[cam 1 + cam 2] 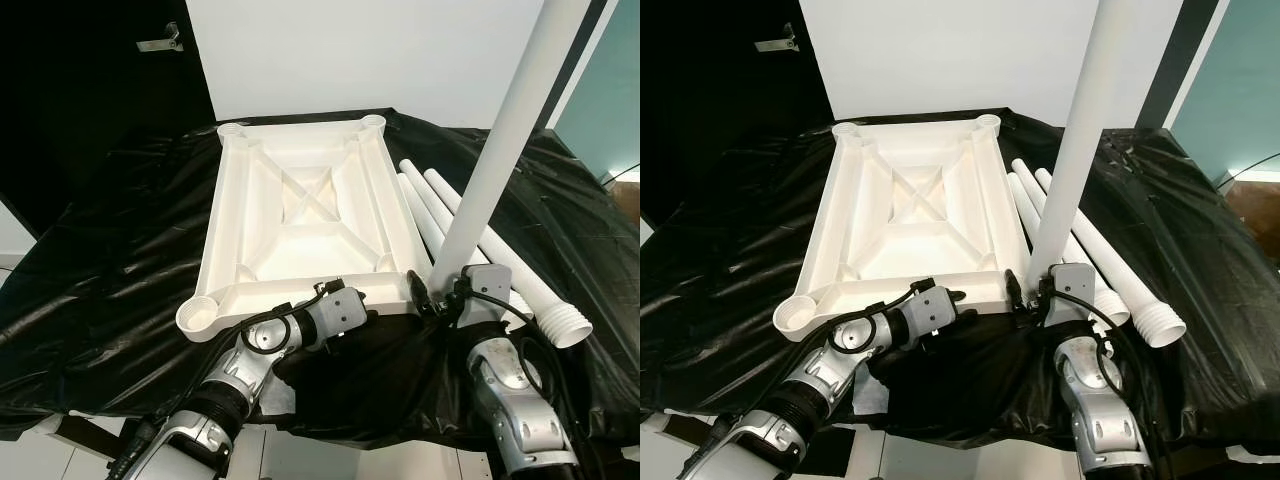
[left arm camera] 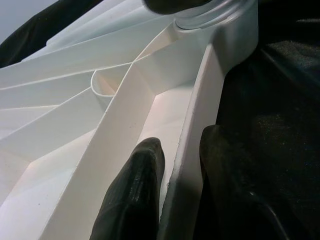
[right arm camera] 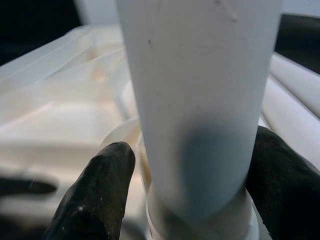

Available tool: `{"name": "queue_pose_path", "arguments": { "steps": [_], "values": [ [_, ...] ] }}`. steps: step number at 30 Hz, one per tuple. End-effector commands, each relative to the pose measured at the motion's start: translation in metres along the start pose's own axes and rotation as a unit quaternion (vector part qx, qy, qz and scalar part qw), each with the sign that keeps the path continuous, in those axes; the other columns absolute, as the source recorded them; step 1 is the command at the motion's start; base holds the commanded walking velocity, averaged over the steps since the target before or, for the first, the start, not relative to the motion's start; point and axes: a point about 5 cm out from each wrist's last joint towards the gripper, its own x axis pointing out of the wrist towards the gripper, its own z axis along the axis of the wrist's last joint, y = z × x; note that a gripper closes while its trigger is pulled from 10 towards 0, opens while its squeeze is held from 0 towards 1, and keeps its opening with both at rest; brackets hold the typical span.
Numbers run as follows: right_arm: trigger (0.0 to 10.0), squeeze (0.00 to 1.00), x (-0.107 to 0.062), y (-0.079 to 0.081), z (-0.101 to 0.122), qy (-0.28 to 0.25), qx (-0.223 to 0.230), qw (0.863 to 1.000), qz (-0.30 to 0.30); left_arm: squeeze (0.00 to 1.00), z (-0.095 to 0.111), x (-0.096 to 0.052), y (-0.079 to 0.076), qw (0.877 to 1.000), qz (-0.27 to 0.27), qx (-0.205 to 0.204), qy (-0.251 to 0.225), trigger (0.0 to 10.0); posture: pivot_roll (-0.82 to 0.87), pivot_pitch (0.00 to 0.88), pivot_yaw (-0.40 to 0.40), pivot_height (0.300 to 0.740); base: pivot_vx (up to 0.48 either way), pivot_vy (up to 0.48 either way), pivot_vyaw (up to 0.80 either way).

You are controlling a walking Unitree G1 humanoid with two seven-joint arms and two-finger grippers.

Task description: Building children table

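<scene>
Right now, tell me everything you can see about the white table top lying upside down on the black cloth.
The table top is a white, plastic-looking rectangle lying upside down, its ribbed underside up, with crossing braces and a round socket at each corner. It rests on the black cloth. The left gripper pinches its near rim, one finger inside, one outside. The right gripper holds an upright white leg at the near right socket. Spare legs lie beside its right edge.

The left gripper (image 1: 352, 318) straddles the tabletop (image 1: 300, 200) rim; right of it stands a leg (image 1: 500, 140), loose legs (image 1: 500, 265) beyond.
</scene>
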Motion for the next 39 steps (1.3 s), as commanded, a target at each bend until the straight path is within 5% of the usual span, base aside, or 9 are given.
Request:
{"name": "queue_pose_path", "arguments": {
  "steps": [1, 13, 14, 15, 16, 31, 33, 36, 39],
  "values": [
    [10.0, 0.0, -0.001, 0.002, -0.003, 0.013, 0.01, 0.998, 0.055, 0.0, -0.032, -0.003, -0.026, 0.996, -0.026, -0.042, 0.074, 10.0, -0.05, 0.03, -0.016, 0.74, 0.0, 0.0, 0.0],
    [10.0, 0.0, 0.002, -0.022, 0.003, 0.022, -0.029, 0.994, 0.102, 0.0, -0.03, -0.001, -0.023, 0.996, -0.028, -0.038, 0.071, 10.0, -0.07, 0.028, -0.001, 0.74, 0.0, 0.0, 0.0],
    [9.1, 0.0, 0.003, -0.024, 0.004, 0.027, -0.036, 0.991, 0.123, 0.0, -0.03, -0.001, -0.023, 0.996, -0.028, -0.037, 0.072, 10.0, -0.07, 0.028, -0.001, 0.74, 0.0, 0.0, 0.0],
    [3.7, 0.0, 0.004, -0.026, 0.005, 0.032, -0.044, 0.989, 0.14, 0.0, -0.03, -0.001, -0.022, 0.996, -0.027, -0.036, 0.072, 10.0, -0.07, 0.028, -0.001, 0.74, 0.0, 0.0, 0.0],
    [0.0, 0.0, 0.004, -0.027, 0.006, 0.035, -0.048, 0.986, 0.154, 0.0, -0.03, -0.002, -0.021, 0.996, -0.027, -0.036, 0.072, 10.0, -0.07, 0.028, -0.001, 0.74, 0.0, 0.0, 0.0],
    [0.0, 0.0, 0.002, -0.023, -0.001, 0.065, -0.018, 0.977, 0.201, 0.0, -0.031, -0.002, -0.022, 0.996, -0.024, -0.038, 0.072, 10.0, -0.06, 0.026, -0.01, 0.74, 0.0, 0.0, 0.0],
    [0.0, 0.0, 0.001, -0.021, -0.004, 0.047, 0.006, 0.987, 0.152, 0.0, -0.03, -0.002, -0.022, 0.996, -0.023, -0.039, 0.071, 10.0, -0.05, 0.027, -0.013, 0.74, 0.0, 0.0, 0.0],
    [0.0, 0.0, -0.003, -0.021, 0.001, -0.037, 0.012, 0.998, -0.038, 0.0, -0.031, -0.002, -0.023, 0.996, -0.024, -0.04, 0.071, 10.0, -0.05, 0.03, -0.014, 0.74, 0.0, 0.0, 0.0],
    [0.0, 0.0, -0.005, -0.02, 0.001, -0.049, 0.008, 0.996, -0.07, 0.0, -0.031, -0.002, -0.024, 0.996, -0.024, -0.04, 0.072, 10.0, -0.04, 0.036, -0.017, 0.74, 0.0, 0.0, 0.0]
  ]
}}
